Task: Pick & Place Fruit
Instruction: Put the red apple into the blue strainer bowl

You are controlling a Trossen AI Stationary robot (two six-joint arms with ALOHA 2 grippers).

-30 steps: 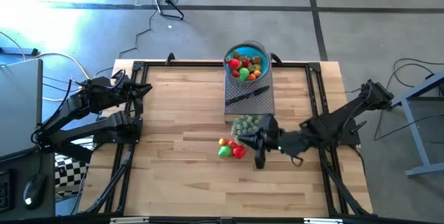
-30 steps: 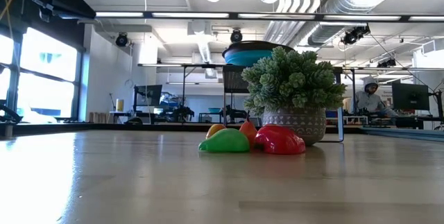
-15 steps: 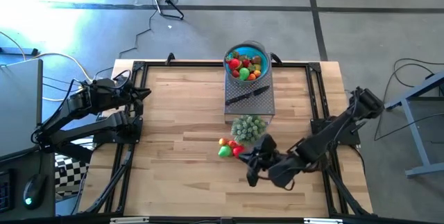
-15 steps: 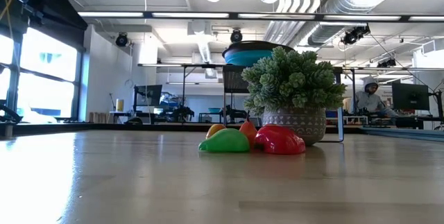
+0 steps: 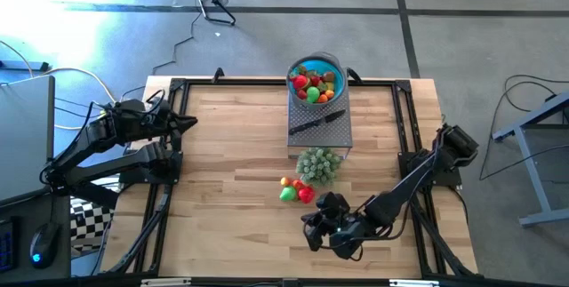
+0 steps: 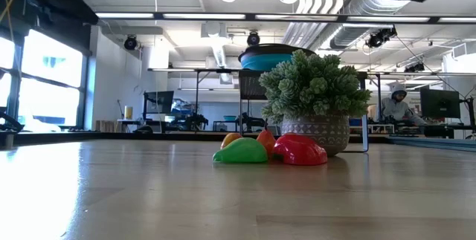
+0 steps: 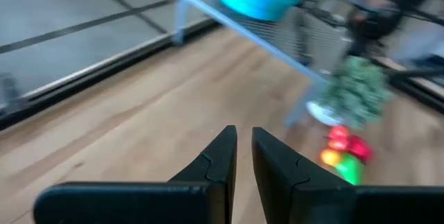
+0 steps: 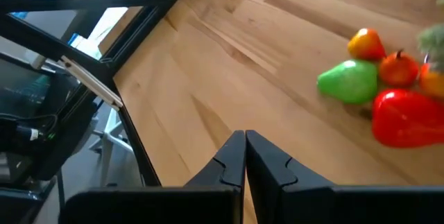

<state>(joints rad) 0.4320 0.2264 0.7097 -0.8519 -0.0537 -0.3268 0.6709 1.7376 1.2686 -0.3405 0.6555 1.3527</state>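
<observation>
From table height the potted plant [image 6: 316, 102] hides part of the blue bowl [image 5: 316, 81] heaped with fruit [image 5: 313, 85], five more fruits [image 5: 296, 190] lie loose beside it, and the right gripper [image 5: 308, 234], pressed together, grips nothing, the left gripper [image 5: 190, 119] nearly so.

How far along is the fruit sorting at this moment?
Mostly done: the blue bowl holds many toy fruits. Nothing is in hand; the right gripper is shut and empty near the front edge. Left: a few loose fruits beside the potted plant.
</observation>
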